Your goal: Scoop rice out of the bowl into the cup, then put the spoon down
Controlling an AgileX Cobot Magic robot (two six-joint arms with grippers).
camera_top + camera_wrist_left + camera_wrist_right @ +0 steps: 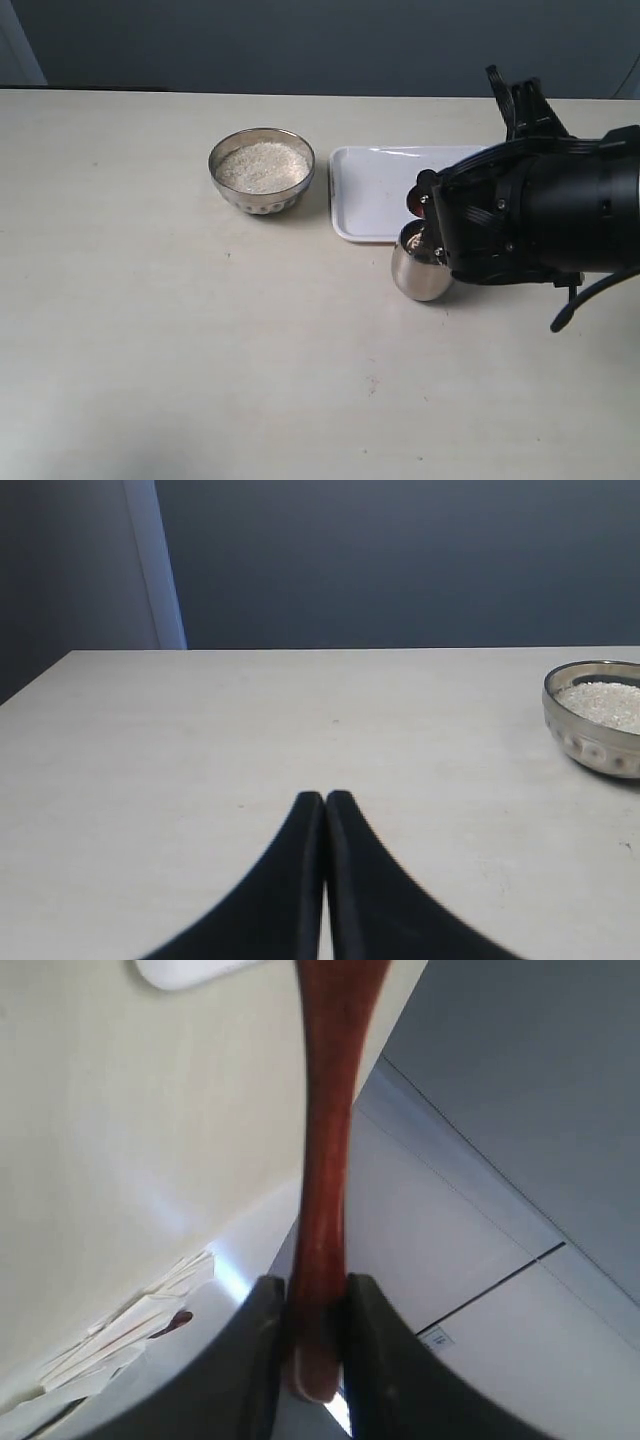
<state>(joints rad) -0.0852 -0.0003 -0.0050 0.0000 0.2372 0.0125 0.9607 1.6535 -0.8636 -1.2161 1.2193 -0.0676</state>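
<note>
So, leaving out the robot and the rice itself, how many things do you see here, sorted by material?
Steel vessels: 2 (bowl, cup)
White tray: 1
Wooden spoon: 1
Total: 4

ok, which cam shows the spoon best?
The right wrist view. The spoon runs its handle down the frame, clamped between the fingers of the right gripper. The exterior view shows only a small reddish bit by the rim of the cup; the arm hides the rest. The left wrist view shows none of it.
</note>
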